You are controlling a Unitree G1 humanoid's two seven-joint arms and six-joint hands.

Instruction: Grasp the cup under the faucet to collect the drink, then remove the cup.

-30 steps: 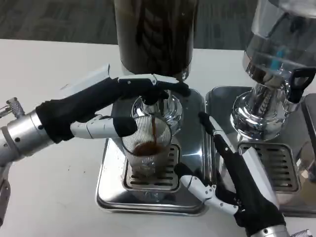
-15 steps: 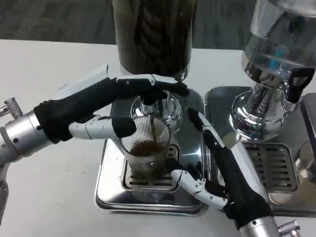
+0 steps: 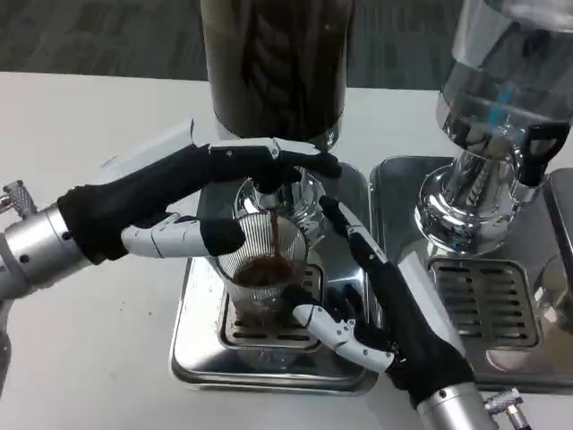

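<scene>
Beside the filling cup (image 3: 261,273), the right hand (image 3: 394,318), fingers spread and empty, has moved closer for the grasp; left hand (image 3: 192,193) presses the faucet lever (image 3: 273,166), drink flowing

A drinks station in an office or lab-like test room was suggested. Two beverage dispensers, one dark-filled (image 3: 273,67) and one clear (image 3: 510,72), were set on steel drip trays (image 3: 192,349) on a plain white bench (image 3: 81,116). Grey patterned carpet (image 3: 98,36) of the commercial kind was seen beyond the bench.
</scene>
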